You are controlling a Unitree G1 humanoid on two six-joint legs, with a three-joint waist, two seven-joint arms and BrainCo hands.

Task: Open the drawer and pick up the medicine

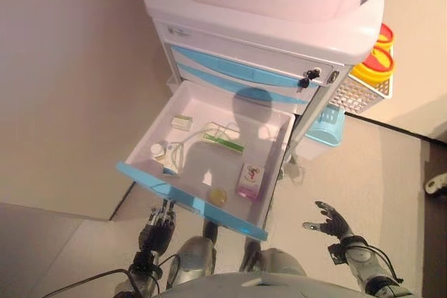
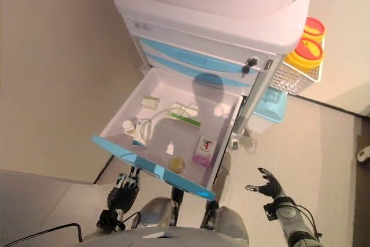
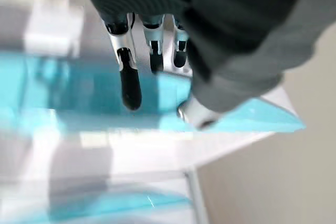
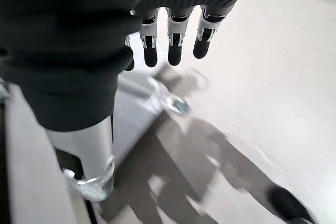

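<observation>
Both robot hands, left (image 1: 159, 222) and right (image 1: 333, 222), hang open, empty.

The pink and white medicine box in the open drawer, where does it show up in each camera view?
Left eye view: pink and white medicine box lies in the open drawer, near its front right corner.
Right eye view: same spot, box by the drawer's right wall.
Left wrist view: not in it; only the left hand at the blue front.
Right wrist view: not in it.
Shared landmark: the drawer's blue front.
</observation>
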